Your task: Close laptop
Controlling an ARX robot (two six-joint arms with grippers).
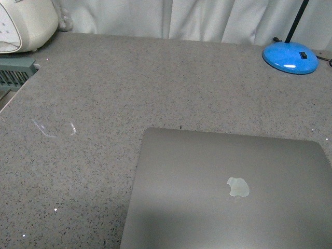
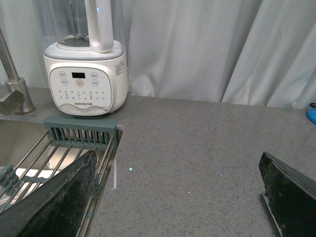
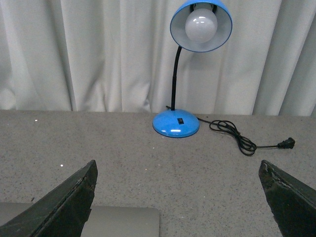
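The laptop [image 1: 228,194] lies shut and flat on the grey speckled counter at the front right, its space-grey lid up with the pale apple logo [image 1: 238,187] showing. Keys, trackpad and screen are hidden under the lid. A corner of the lid shows in the right wrist view [image 3: 123,221]. My left gripper [image 2: 180,197] is open and empty over bare counter. My right gripper [image 3: 177,197] is open and empty just behind the laptop's far edge. Neither gripper shows in the front view.
A blue desk lamp [image 3: 176,123] with a black cord [image 3: 237,138] stands at the back right, its base also in the front view [image 1: 289,57]. A white blender [image 2: 86,74] stands at the back left beside a sink with a rack [image 2: 81,131]. White curtains hang behind.
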